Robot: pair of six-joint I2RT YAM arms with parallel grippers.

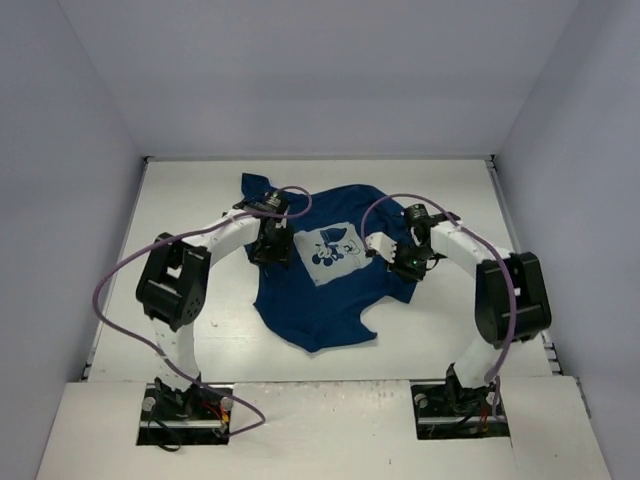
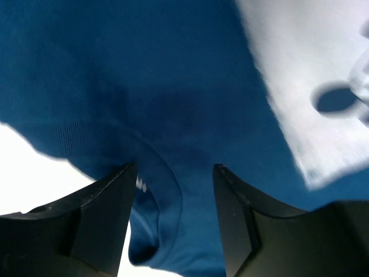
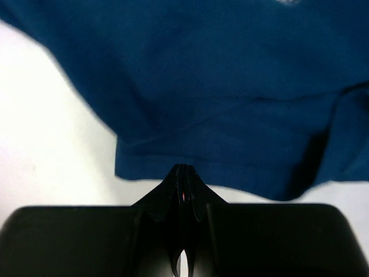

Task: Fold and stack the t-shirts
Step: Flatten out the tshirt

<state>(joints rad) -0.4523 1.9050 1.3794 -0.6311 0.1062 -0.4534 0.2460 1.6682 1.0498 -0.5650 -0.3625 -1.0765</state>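
White table under me, pale grey walls beyond. My right gripper is pressed together, tips touching the edge of the navy t-shirt. My left gripper stands apart over its cloth, print just ahead.

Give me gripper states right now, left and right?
Left gripper: open, jaws apart astride t-shirt fabric.
Right gripper: shut at the t-shirt's hem; pinching cloth or not, cannot tell.

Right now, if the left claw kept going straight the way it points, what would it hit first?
The navy t-shirt: its cloth lies right ahead, between the left gripper's open fingers, probably touching.
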